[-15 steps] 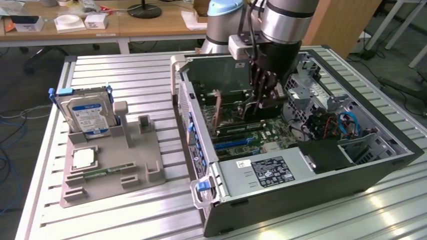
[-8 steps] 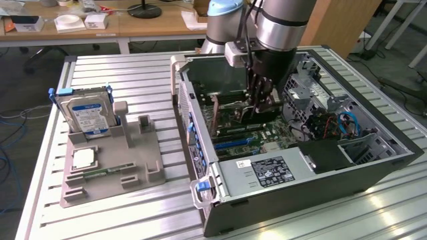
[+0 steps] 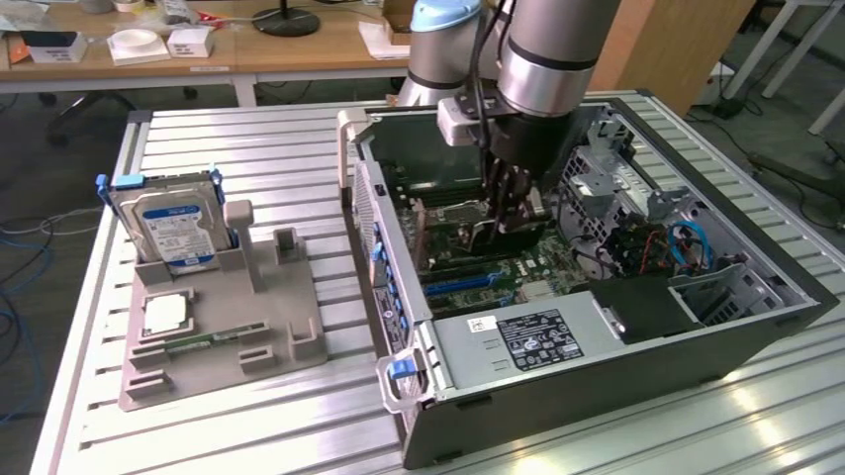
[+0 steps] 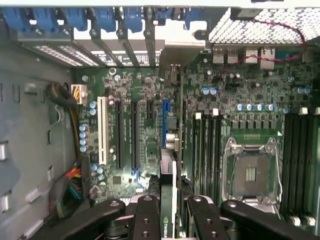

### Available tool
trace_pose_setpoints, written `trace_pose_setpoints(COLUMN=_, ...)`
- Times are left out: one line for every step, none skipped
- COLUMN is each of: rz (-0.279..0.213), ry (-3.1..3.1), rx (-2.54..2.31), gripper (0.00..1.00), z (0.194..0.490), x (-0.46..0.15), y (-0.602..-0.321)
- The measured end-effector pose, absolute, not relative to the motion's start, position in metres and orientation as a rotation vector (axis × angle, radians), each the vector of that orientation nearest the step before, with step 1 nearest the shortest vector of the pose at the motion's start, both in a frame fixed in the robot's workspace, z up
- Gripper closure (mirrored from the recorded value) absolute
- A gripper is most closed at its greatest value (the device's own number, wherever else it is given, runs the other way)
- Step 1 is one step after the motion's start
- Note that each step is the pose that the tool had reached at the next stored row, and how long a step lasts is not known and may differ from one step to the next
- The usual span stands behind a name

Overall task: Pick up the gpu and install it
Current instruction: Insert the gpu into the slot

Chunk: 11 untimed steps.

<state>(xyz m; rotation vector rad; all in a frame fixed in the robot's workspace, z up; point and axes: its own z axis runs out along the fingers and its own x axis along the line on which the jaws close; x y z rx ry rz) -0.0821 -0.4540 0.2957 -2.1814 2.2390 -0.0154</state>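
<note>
The slatted metal table (image 3: 237, 148) carries an open computer case (image 3: 739, 336) lying on its side, with the motherboard (image 4: 145, 125) exposed inside. Beside it, toward the exterior view's left, a grey parts holder (image 3: 225, 341) stands with a blue-labelled hard drive (image 3: 174, 230) upright in its rear slot. The robot arm (image 3: 548, 54) reaches down into the case. Its claw (image 4: 169, 205) is clamped on the gpu (image 4: 168, 170), held edge-on between the black fingers (image 4: 147, 210) and hanging just above the motherboard, alongside the blue expansion slot (image 4: 165, 125) and near the empty CPU socket (image 4: 251, 172).
</note>
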Motion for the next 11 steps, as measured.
trace_pose_setpoints(rz=-0.015, ry=2.239, rx=-2.181, gripper=0.74, z=0.294, x=-0.083, y=-0.454)
trace_pose_setpoints(rz=-0.015, ry=2.239, rx=-2.181, gripper=0.74, z=0.292, x=-0.084, y=-0.454)
trace_pose_setpoints(rz=-0.015, ry=2.239, rx=-2.181, gripper=0.74, z=0.29, x=-0.085, y=-0.454)
trace_pose_setpoints(rz=-0.015, ry=2.239, rx=-2.181, gripper=0.74, z=0.288, x=-0.086, y=-0.454)
trace_pose_setpoints(rz=-0.015, ry=2.239, rx=-2.181, gripper=0.74, z=0.287, x=-0.086, y=-0.454)
trace_pose_setpoints(rz=-0.015, ry=2.239, rx=-2.182, gripper=0.74, z=0.285, x=-0.086, y=-0.454)
trace_pose_setpoints(rz=-0.015, ry=2.239, rx=-2.181, gripper=0.74, z=0.283, x=-0.086, y=-0.454)
trace_pose_setpoints(rz=-0.015, ry=2.239, rx=-2.181, gripper=0.74, z=0.282, x=-0.086, y=-0.455)
trace_pose_setpoints(rz=-0.015, ry=2.239, rx=-2.181, gripper=0.74, z=0.281, x=-0.086, y=-0.455)
trace_pose_setpoints(rz=-0.015, ry=2.239, rx=-2.181, gripper=0.74, z=0.279, x=-0.087, y=-0.455)
trace_pose_setpoints(rz=-0.015, ry=2.239, rx=-2.182, gripper=0.74, z=0.278, x=-0.088, y=-0.456)
